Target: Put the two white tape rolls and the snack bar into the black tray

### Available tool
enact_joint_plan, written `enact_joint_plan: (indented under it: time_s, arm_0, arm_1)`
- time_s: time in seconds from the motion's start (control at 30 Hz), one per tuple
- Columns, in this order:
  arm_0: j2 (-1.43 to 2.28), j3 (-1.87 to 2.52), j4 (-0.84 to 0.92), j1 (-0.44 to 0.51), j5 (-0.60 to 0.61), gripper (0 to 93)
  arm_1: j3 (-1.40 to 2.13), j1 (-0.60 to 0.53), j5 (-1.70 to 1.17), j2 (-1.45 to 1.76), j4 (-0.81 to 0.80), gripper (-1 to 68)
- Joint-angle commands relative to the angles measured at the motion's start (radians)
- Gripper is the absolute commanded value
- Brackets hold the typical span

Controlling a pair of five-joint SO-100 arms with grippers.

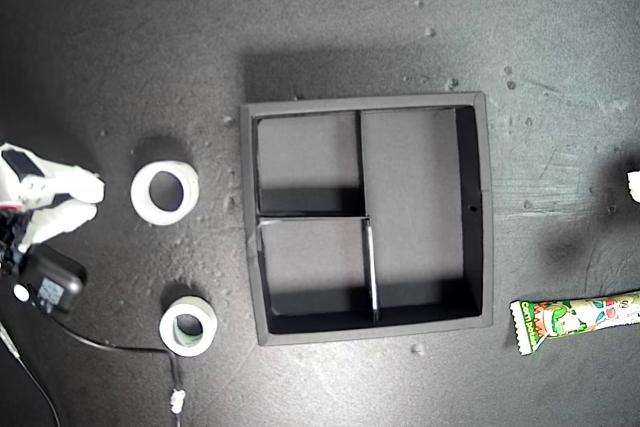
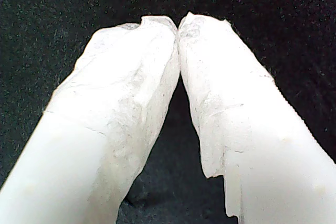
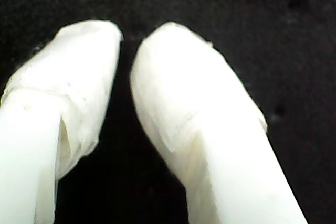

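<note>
Clearly nothing is in the tray (image 1: 476,209) yet; its compartments show only bare floor. Both rolls lie flat on the mat off the tray's side toward the exterior view's left: the larger roll (image 1: 164,192) farther up, the smaller roll (image 1: 189,327), with its greenish core, below it and nearer the tray. The bar (image 1: 578,315) lies well apart at the exterior view's right edge, partly cut off. My first gripper (image 2: 178,27) has its tips touching, empty, over bare mat. My second gripper (image 3: 127,38) stands with a narrow gap, also empty. Which of them is the white arm (image 1: 50,199) just beside the larger roll I cannot tell; only a sliver of the other shows. I judge the rolls light and stiff, best taken with one finger down the hole and one outside the wall. The bar looks light but slick and crushable, so a gentle pinch across its middle suits better than the crimped ends.
</note>
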Motion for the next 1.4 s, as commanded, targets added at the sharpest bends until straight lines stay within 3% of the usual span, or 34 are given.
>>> enact_joint_plan:
  time_s: [0.0, 0.47, 0.67, 0.9, 1.0, 1.17, 1.37]
  arm_0:
    - [0.048, 0.055, 0.017, -0.038, -0.210, 0.1]
    - [0.048, 0.055, 0.017, -0.028, -0.219, 0.1]
    - [0.044, 0.031, -0.018, 0.087, -0.212, 8.6]
    - [0.044, -0.060, -0.127, 0.123, -0.048, 3.6]
    - [0.044, -0.143, -0.163, 0.132, 0.021, 10.3]
    - [0.043, -0.152, -0.403, 0.044, 0.199, 15.8]
    - [-0.348, -0.253, -0.594, 0.038, 0.221, 17.2]
  arm_1:
    - [0.012, 0.241, 0.301, 0.002, 0.009, -0.1]
    - [0.012, 0.239, 0.299, 0.002, 0.009, -0.1]
    - [0.012, 0.236, 0.299, 0.002, 0.008, -0.1]
    - [0.012, 0.184, 0.298, 0.002, -0.029, -0.2]
    - [0.012, 0.158, 0.298, 0.002, -0.044, -0.2]
    - [0.012, 0.124, 0.302, 0.002, -0.054, -0.2]
    - [0.012, 0.124, 0.298, 0.002, -0.057, -0.2]
